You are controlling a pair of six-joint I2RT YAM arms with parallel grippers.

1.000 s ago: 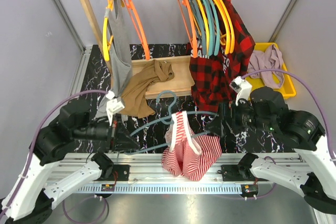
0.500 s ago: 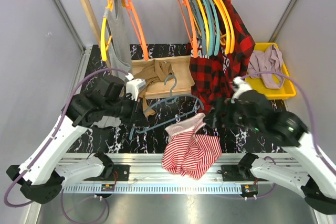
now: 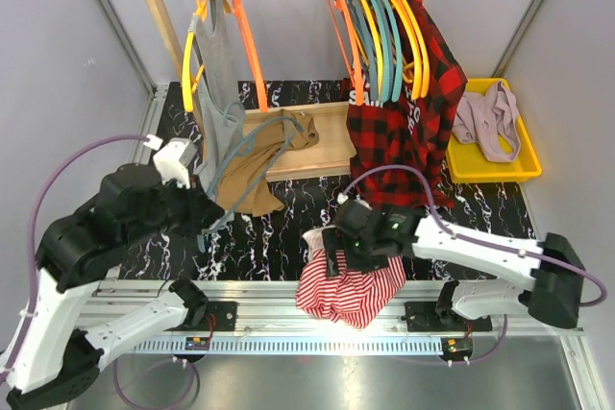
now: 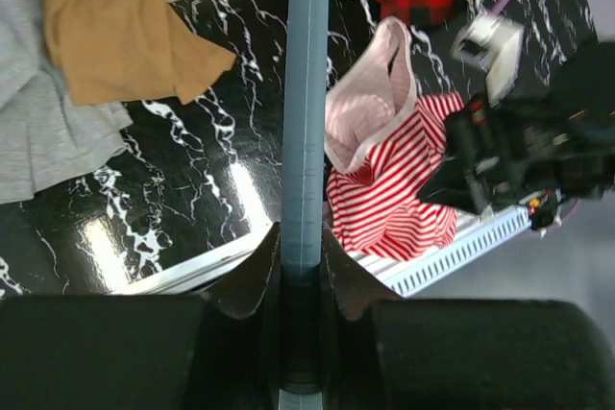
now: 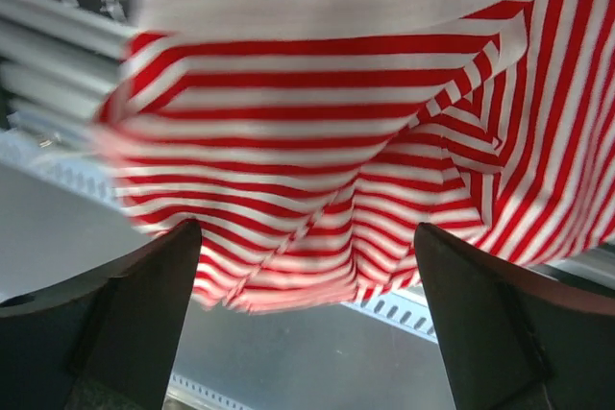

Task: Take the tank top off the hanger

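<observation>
The black marbled counter (image 3: 288, 228) carries the striped tank top (image 3: 351, 285), bunched at its near edge and free of the blue hanger (image 4: 306, 93). The left tool (image 4: 306, 256) clamps the hanger's bar. The right tool (image 5: 307, 237) hangs spread wide over the tank top.
</observation>
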